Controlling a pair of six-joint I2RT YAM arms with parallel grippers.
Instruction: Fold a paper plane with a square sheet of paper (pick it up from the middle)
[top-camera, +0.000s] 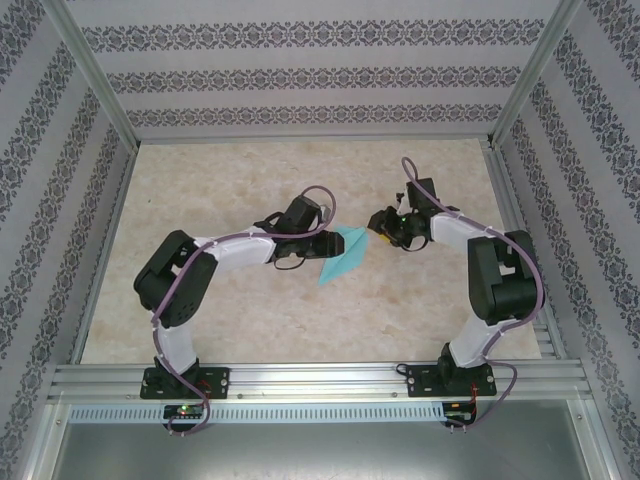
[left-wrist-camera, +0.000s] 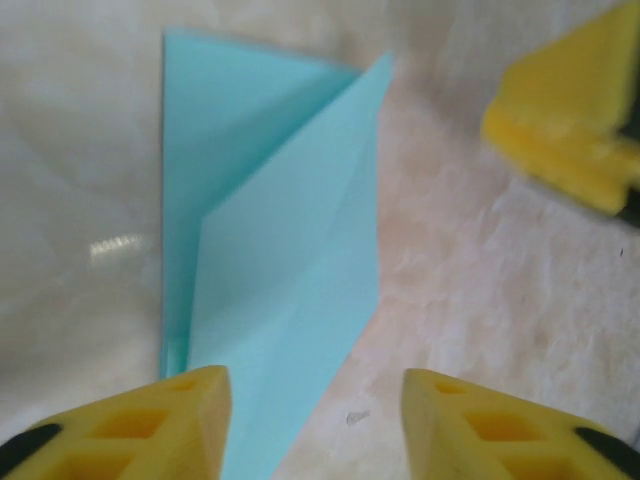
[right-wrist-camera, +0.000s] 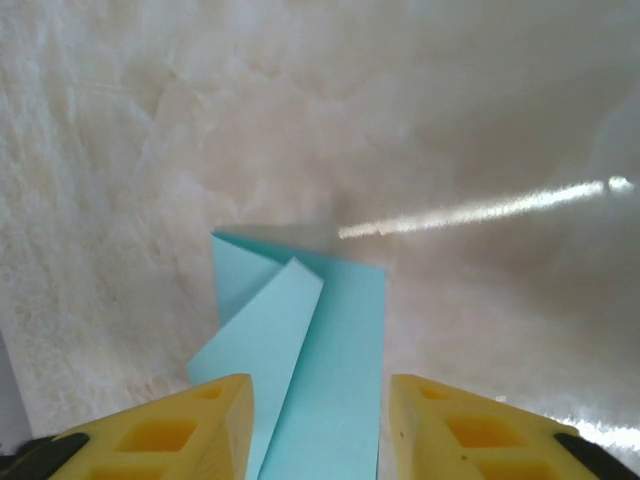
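left fingers and right fingers spread apart; folded paper tapers diagonally near-left.

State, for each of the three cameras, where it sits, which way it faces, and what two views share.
Top external: above and behind, looking down on the table; both arms, left hand and right hand show.
Left wrist: on the left arm, looking down past its own yellow fingers.
Right wrist: on the right arm, likewise past its own fingers.
Shared: all hold the folded teal paper.
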